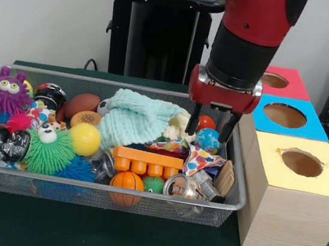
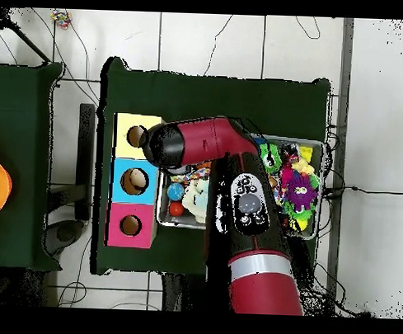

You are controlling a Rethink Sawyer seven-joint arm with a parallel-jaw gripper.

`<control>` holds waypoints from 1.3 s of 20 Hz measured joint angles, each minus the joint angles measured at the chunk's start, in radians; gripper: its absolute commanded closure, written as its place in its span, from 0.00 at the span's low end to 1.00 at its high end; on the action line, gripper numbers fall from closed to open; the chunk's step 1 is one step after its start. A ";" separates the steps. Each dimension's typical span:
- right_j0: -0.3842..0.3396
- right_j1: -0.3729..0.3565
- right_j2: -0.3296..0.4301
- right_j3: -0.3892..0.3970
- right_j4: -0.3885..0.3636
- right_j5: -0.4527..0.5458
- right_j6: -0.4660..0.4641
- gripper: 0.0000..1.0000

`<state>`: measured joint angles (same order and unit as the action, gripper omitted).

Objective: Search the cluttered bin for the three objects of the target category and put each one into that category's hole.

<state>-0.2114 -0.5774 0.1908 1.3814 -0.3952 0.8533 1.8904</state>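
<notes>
Over bin [image 1: 238,187] | end effector [image 1: 213,124] spread, empty, above blue ball [image 1: 208,139] | toys, cloth [image 1: 134,119] inside

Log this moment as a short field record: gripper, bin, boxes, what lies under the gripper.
gripper: gripper open, fingers pointing down at the box end of the bin, holding nothing
bin: wire mesh bin packed with toys
under gripper: red ball and blue globe ball between the fingers, whether touched cannot be told
other contents: mint knitted cloth, orange brick, purple spiky creature
boxes: yellow box, blue box, red box, in a row beside the bin, each with a round hole
</notes>
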 measured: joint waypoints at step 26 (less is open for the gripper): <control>0.041 0.057 -0.059 -0.006 -0.025 0.000 0.000 0.00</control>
<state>-0.1705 -0.5199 0.1322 1.3754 -0.4203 0.8531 1.8904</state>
